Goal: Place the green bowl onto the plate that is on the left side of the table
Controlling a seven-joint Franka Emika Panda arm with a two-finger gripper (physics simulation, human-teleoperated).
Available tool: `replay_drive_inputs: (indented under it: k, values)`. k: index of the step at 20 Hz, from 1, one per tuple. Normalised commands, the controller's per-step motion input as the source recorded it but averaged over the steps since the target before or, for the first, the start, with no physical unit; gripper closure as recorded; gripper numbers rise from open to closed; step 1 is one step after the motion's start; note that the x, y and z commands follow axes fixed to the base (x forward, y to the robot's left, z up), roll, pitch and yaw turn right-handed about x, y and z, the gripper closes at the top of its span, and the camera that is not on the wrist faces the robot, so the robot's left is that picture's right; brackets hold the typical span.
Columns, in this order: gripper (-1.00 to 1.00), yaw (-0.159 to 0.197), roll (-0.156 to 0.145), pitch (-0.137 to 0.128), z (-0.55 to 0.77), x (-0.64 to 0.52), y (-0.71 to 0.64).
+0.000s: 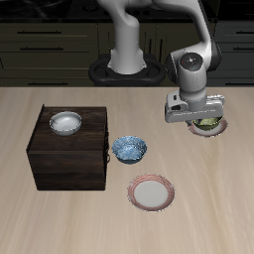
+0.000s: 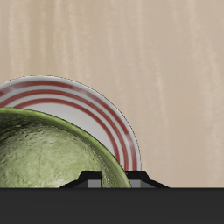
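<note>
- Franka arm is reaching down over the far side of the table (image 1: 198, 189), its gripper (image 1: 209, 123) hanging right above the green bowl (image 1: 209, 124).
- Green bowl is sitting on the plate (image 1: 224, 126), w/ only a sliver of pale rim peeking out around it in the exterior view; the arm's head is covering most of both.
- Wrist view is showing the green bowl (image 2: 48, 157) up close: mottled, speckled yellow-green inside, darker green lip, w/ the red-ringed plate (image 2: 101, 109) spreading out from under it on the pale wood.
- Jaws: can't tell whether apart or together. A dark band of the gripper body is showing across the bottom of the wrist view; the two fingertips are poking up from it at the bowl's edge.
- A second plate (image 1: 151, 192), same whitish centre & pinkish-red rim, is lying bare nearer the table's front edge, well apart from the bowl.
- A blue patterned bowl (image 1: 129, 149) is resting between that second plate & a dark wooden box (image 1: 67, 159), just beside the box.
- A white bowl (image 1: 65, 122) is sitting on top of the box.
</note>
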Motion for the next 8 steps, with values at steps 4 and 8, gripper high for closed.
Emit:
replay_drive_inputs:
  k: [4, 8]
  values:
    - [-1.00, 0.027, 0.029, -0.022, 0.03, -0.15, 0.04]
    - [-1.00, 0.015, 0.016, -0.043, 0.22, -0.12, -0.02]
